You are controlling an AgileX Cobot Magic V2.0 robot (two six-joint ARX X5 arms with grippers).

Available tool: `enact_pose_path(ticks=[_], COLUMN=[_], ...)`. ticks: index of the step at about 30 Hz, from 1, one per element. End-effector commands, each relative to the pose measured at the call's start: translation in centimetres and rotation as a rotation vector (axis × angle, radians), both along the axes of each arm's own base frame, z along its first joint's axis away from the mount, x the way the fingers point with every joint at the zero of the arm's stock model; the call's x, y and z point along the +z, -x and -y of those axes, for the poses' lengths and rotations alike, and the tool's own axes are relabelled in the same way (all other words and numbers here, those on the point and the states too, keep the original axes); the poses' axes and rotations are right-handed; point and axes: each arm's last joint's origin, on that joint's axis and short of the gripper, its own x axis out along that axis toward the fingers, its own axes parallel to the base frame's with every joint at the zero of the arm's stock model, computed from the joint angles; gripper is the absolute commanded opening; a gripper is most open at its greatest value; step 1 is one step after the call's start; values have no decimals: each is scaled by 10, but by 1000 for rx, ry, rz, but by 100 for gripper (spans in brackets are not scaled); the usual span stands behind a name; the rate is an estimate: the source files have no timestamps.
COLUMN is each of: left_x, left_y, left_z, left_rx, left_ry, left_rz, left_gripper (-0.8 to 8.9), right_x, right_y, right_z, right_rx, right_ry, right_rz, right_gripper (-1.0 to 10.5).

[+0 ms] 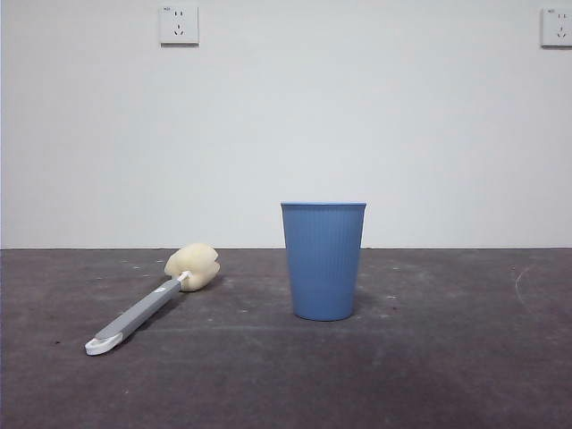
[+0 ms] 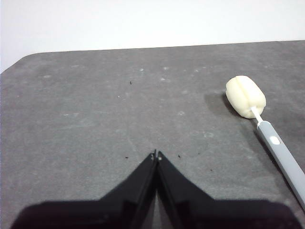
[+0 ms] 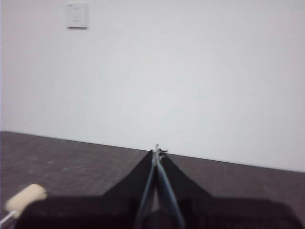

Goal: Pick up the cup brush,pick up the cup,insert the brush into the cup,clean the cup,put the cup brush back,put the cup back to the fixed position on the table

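In the front view the cup (image 1: 323, 260) stands upright at centre on the surface (image 1: 447, 375) with the cup brush (image 1: 152, 301) lying lower left, apart; the left wrist view shows the left fingers (image 2: 156, 156) closed, empty, brush at right; the right wrist view shows the right fingers (image 3: 156, 150) closed, empty.

Lighting's soft and even in all three views, so you won't fight any glare. In the front view the cup (image 1: 323, 260) drops only a faint shadow on the table (image 1: 447, 375), off to one side of its base, and everything's reasonably sharp. Your left wrist view is crisp too; the cup brush (image 2: 259, 124) head throws a small soft shadow right beside it. The right wrist view is the weak one: noticeably blurry, washed-out wall (image 3: 190, 71), brush head just a fuzzy blob.
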Motion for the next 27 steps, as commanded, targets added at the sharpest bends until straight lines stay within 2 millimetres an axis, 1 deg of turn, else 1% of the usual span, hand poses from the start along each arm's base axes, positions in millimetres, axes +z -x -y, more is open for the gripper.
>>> enact_pose_path(ticks=[1, 6, 12, 16, 17, 22, 24, 27], left_x=[-4, -4, -4, -4, -4, -4, -4, -4], left_y=[-1, -1, -1, -1, -1, -1, -1, -1], left_z=[0, 0, 0, 0, 0, 0, 0, 0], left_rx=[5, 5, 5, 5, 5, 5, 6, 6], left_ry=[6, 6, 6, 6, 6, 6, 6, 6], left_rz=[-5, -5, -5, -5, -5, -5, -5, -5], left_gripper=[-3, -3, -3, -3, -3, -3, -3, -3], right_x=[-25, -61, -97, -121, -127, -143, -142, -142], right_y=[-7, -15, -19, -24, -24, -22, -22, -22], right_z=[1, 6, 11, 12, 12, 10, 9, 10], right_rx=[-27, -91, -145, -125, -109, -28, 5, -5], right_ry=[-54, -104, -133, -123, -109, 5, 28, 33], right_rz=[-12, -15, -62, -147, -193, -345, -332, -331], right_gripper=[2, 2, 2, 2, 2, 2, 2, 2])
